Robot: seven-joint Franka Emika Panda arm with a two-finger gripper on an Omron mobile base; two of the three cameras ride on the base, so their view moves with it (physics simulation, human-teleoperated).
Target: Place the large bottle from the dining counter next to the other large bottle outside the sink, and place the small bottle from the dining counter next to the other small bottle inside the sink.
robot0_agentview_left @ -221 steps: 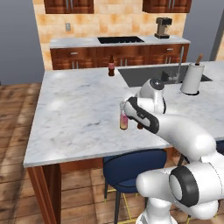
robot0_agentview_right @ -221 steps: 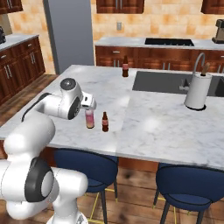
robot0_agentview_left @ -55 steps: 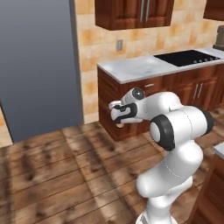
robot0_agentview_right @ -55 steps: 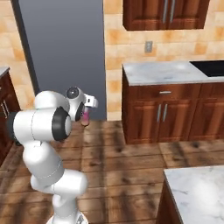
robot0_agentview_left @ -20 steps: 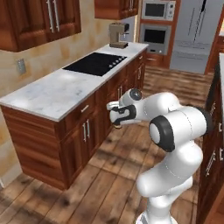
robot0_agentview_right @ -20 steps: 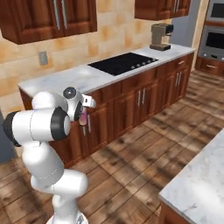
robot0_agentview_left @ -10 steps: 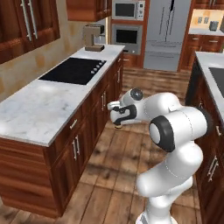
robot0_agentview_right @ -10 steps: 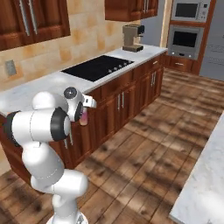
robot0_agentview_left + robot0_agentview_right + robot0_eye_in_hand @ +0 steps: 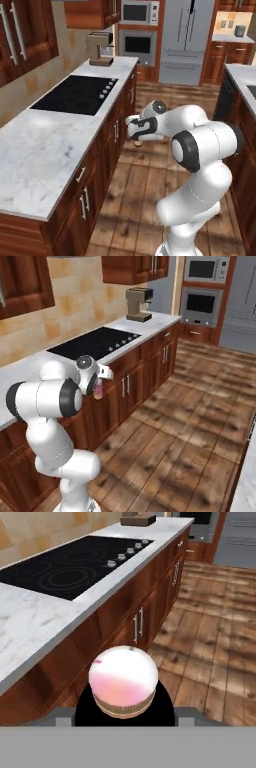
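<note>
Big marble counter with the black stovetop runs along the wall, coffee machine at its far end. The gripper is partly closed around the pink bottle, carried over the wood floor beside the cabinets.

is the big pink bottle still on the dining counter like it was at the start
No. The large bottle has left that marble top; the gripper now carries it above the wood floor, beside the stovetop counter's cabinets.

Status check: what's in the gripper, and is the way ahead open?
Gripper shut on large pink bottle. Carried beside stovetop counter. Wood floor ahead, nothing blocking.
</note>
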